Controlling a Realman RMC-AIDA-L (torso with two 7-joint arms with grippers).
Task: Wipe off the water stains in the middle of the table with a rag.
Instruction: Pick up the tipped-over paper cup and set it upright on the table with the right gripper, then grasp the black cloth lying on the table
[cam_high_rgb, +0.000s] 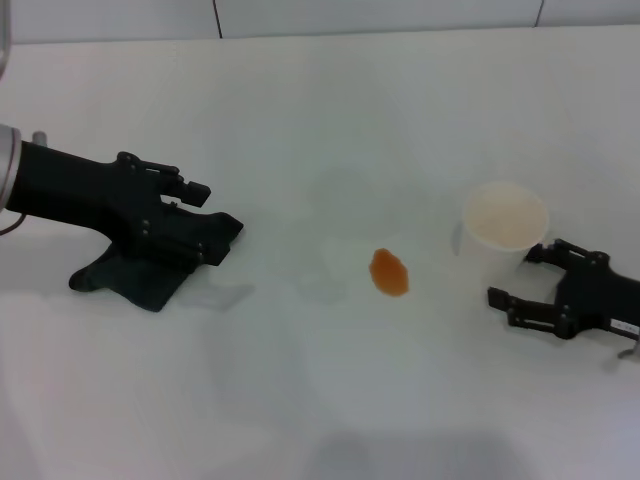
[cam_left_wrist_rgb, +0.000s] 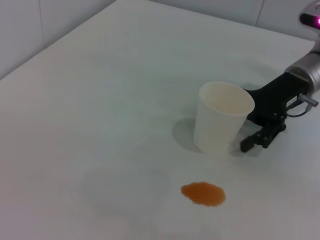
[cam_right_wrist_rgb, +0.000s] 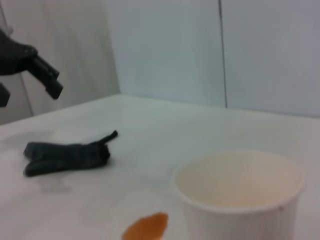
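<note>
The water stain (cam_high_rgb: 389, 272) is a small orange-brown blot on the white table (cam_high_rgb: 320, 400), near its middle. It also shows in the left wrist view (cam_left_wrist_rgb: 203, 193) and the right wrist view (cam_right_wrist_rgb: 146, 227). The black rag (cam_high_rgb: 138, 285) lies crumpled on the table at the left, and also shows in the right wrist view (cam_right_wrist_rgb: 65, 156). My left gripper (cam_high_rgb: 222, 207) hangs open above the rag, not touching it; one of its fingers (cam_right_wrist_rgb: 46, 79) shows above the cloth. My right gripper (cam_high_rgb: 512, 276) is moving, open and empty, at the right.
A white paper cup (cam_high_rgb: 505, 218) with a tan inside stands upright just beyond my right gripper, to the right of the stain. It shows in both wrist views (cam_left_wrist_rgb: 222, 117) (cam_right_wrist_rgb: 240, 195). A tiled wall runs behind the table's far edge.
</note>
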